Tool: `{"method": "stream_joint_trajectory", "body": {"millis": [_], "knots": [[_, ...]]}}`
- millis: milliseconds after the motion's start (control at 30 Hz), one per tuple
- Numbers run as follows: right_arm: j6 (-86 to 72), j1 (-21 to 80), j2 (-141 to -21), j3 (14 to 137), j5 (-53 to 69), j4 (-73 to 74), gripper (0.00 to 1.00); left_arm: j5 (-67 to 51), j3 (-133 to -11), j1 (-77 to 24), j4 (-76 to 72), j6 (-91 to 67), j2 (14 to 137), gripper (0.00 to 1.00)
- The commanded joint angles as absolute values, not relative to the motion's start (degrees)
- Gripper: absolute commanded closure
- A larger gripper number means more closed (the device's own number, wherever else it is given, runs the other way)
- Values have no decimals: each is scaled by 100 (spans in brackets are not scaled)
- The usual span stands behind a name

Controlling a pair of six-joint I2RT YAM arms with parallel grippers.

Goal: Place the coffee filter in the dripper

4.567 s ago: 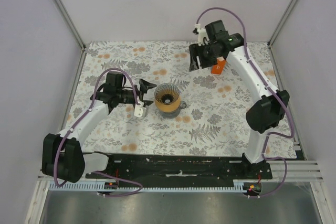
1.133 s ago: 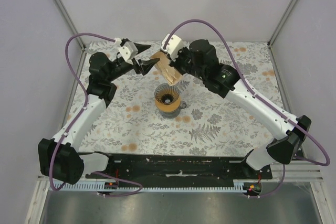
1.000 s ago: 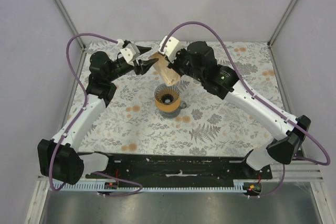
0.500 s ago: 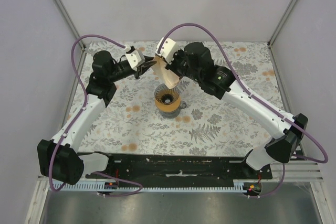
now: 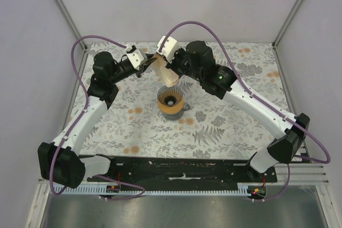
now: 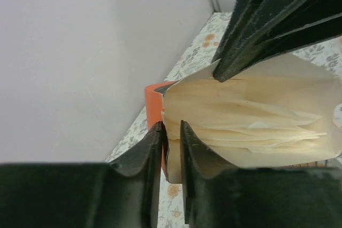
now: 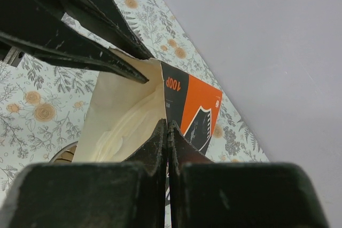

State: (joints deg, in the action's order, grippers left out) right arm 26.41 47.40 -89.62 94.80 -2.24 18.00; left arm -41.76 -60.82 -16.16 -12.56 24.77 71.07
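The right gripper (image 7: 167, 125) is clamped on a wall of the orange cardboard carton (image 7: 196, 105), held aloft near the grey ribbed funnel-shaped dripper (image 5: 170, 100) on the floral-patterned table (image 5: 230, 126). The left gripper (image 6: 171, 127), jaws nearly together, straddles the edge of the carton's stack of cream papers (image 6: 246, 126); whether it pinches one is unclear.
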Motion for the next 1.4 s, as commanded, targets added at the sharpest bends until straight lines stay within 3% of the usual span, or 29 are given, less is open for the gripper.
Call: {"method": "stream_joint_trajectory", "body": {"millis": [0, 67, 233, 300, 367, 500, 600, 667, 800, 1100, 1367], "knots": [[2549, 4764, -8947, 9765, -35, 1301, 100, -3920, -6108, -1635, -1406, 2593, 6970, 86], [2549, 4755, -8947, 9730, -88, 1301, 100, -3902, -6091, -1635, -1406, 2593, 6943, 98], [2365, 4755, -8930, 9756, -158, 1327, 100, -3719, -6029, -1635, -1748, 2286, 6943, 98], [2224, 4764, -8912, 9887, -97, 1441, 79, -3595, -6012, -1635, -1942, 2189, 6935, 98], [2154, 4764, -8886, 10028, -18, 1581, 64, -3551, -5968, -1635, -2178, 2180, 6874, 98], [2179, 4877, -8667, 10055, 570, 1635, 48, -3455, -5862, -1635, -2382, 2215, 6785, 98], [2373, 5097, -8491, 10020, 764, 1652, 46, -3200, -5854, -1643, -2382, 2232, 6768, 98], [2382, 5168, -8368, 9967, 1253, 1670, 47, -3120, -5836, -1643, -2338, 2268, 6759, 98], [2250, 5168, -8515, 10019, 1714, 2037, 64, -3059, -5818, -1644, -2329, 2241, 6733, 98], [1837, 5168, -9448, 10670, 310, 3050, 90, -3023, -5739, -1652, -2347, 2224, 6627, 98], [1723, 5168, -9747, 10793, -825, 3401, 98, -3067, -5766, -1652, -2355, 2206, 6627, 98]]}}
